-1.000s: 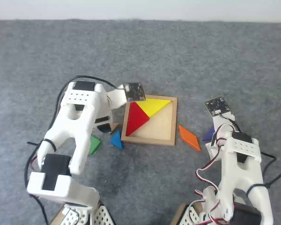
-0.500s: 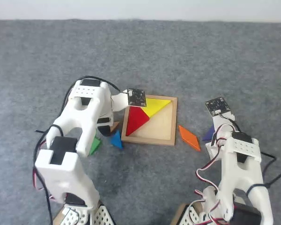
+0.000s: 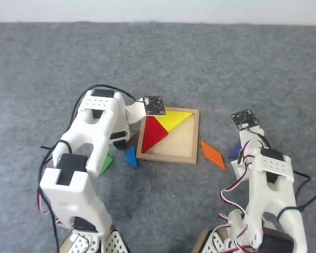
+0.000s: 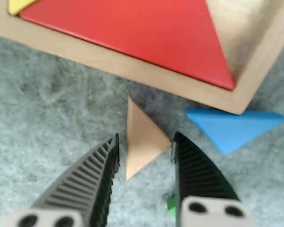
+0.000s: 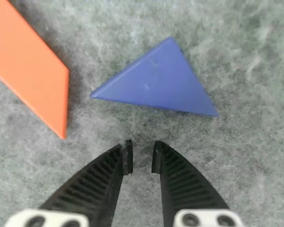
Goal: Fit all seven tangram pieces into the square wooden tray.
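High view first: compared with a second ago the left arm (image 3: 95,126) has swung its upper part round and nudged toward the tray (image 3: 196,138), and in the last half second it barely shifted. The right arm (image 3: 268,174) and all the pieces sit right where they were. Red triangle (image 3: 152,134) and yellow triangle (image 3: 175,119) are in the tray, packed against its far and left sides, so the near-right half is bare wood. Left wrist view has the left claw (image 4: 145,139) spread open and straddling the tan triangle (image 4: 142,142), one finger right at its corner, the other a bit off, nothing squeezed. That tan piece lies on the grey surface (image 3: 226,63) just outside the tray rim (image 4: 132,66), its tip pointing at the rim with only a thin strip of surface between. Blue triangle (image 4: 232,130) is just beside the tray's corner, and a sliver of the green piece (image 4: 171,203) peeks out next to a finger. Over on the other side, the right claw (image 5: 141,146) is only barely parted with nothing in it, hanging just short of the dark blue triangle (image 5: 156,82), with the orange piece (image 5: 28,80) near it but not touching. Orange piece sits a little off the tray's right edge. Plenty of bare surface beyond the tray's far side.
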Tool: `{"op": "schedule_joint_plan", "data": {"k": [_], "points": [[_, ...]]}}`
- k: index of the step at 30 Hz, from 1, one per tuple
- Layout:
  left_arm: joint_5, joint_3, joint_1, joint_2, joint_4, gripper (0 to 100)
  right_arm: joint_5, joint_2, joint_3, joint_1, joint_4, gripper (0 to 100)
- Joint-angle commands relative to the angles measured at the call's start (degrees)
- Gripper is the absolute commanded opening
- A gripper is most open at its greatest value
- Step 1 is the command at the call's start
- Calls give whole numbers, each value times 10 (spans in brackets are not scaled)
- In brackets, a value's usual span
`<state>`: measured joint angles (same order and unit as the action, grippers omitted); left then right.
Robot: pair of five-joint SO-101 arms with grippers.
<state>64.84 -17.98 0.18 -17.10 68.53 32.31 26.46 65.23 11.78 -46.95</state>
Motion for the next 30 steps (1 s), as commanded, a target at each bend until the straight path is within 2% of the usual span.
{"op": "schedule_joint_plan", "data": {"k": [1,4,14,19,24,30], "points": [[-7,26,3,4,-3,168,5,0,-3,7,6,98],[-13,25,3,5,17,166,4,0,-3,7,6,98],[-163,29,4,11,62,116,4,0,-3,7,7,98],[-222,29,5,11,54,118,4,0,-3,7,7,98],[-276,31,25,11,54,219,4,0,-3,7,7,98],[-281,61,38,4,49,221,4,0,-3,7,6,98]]}}
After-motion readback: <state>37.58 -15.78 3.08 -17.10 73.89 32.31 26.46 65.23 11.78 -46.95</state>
